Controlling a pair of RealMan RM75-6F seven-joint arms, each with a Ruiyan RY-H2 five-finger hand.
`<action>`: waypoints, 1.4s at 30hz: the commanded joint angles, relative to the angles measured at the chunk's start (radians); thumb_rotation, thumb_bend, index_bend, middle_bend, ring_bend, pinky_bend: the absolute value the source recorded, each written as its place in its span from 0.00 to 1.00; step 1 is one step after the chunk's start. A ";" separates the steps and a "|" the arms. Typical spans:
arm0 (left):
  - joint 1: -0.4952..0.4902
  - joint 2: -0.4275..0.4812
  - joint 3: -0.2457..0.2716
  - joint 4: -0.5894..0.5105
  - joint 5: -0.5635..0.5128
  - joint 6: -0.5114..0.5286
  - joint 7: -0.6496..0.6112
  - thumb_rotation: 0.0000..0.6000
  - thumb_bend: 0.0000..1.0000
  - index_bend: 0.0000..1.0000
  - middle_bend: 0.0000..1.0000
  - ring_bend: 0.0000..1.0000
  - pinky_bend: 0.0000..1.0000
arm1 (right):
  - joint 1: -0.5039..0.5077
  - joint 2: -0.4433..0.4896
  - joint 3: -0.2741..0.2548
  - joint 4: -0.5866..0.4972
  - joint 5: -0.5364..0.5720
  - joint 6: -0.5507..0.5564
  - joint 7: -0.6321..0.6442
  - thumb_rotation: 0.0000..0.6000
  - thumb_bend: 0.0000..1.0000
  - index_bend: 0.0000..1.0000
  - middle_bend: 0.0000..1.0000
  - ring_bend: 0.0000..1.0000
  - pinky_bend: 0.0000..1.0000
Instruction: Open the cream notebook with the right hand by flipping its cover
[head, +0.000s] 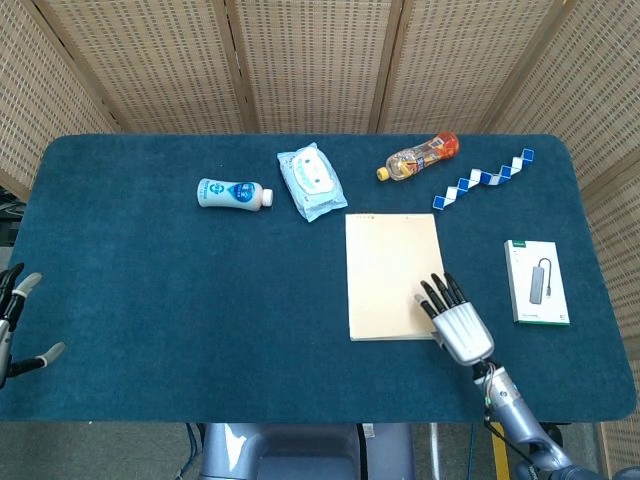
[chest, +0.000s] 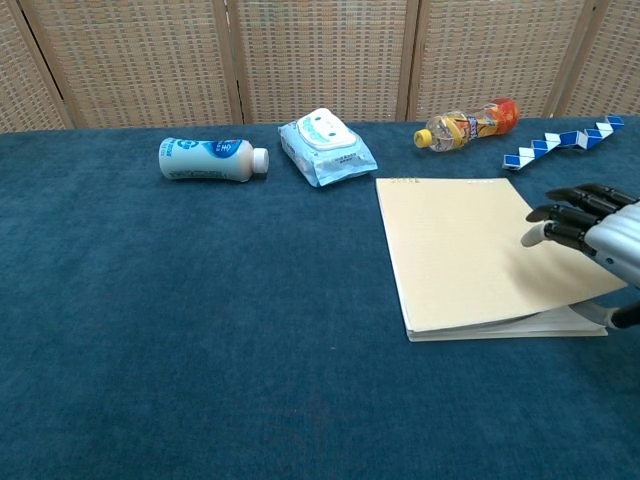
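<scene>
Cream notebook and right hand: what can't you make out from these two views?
- Cream notebook: inner pages, covered by the barely lifted cover in both views.
- Right hand: thumb shows at the cover's lifted near edge, but chest view crops the wrist.
- Left hand: cut off by head view's left edge.

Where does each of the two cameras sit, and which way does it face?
Head view: high above the near edge, looking steeply down on the whole table; both hands show, left hand and right hand.
Chest view: low at the near edge, looking across toward the wicker screen; only the right hand.
Shared: cream notebook, right hand.
</scene>
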 joint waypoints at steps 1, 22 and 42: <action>-0.003 0.000 -0.001 -0.001 -0.002 -0.004 0.002 1.00 0.00 0.00 0.00 0.00 0.00 | 0.026 0.002 -0.008 0.012 0.000 -0.044 -0.017 1.00 0.36 0.24 0.16 0.05 0.07; -0.007 0.007 -0.004 -0.004 -0.016 -0.018 -0.007 1.00 0.00 0.00 0.00 0.00 0.00 | 0.126 -0.090 -0.016 0.185 -0.010 -0.053 0.179 1.00 0.53 0.61 0.58 0.47 0.25; -0.006 0.006 0.000 -0.005 -0.010 -0.015 -0.008 1.00 0.00 0.00 0.00 0.00 0.00 | 0.118 0.034 -0.094 0.089 -0.071 0.050 0.424 1.00 0.57 0.66 0.62 0.51 0.26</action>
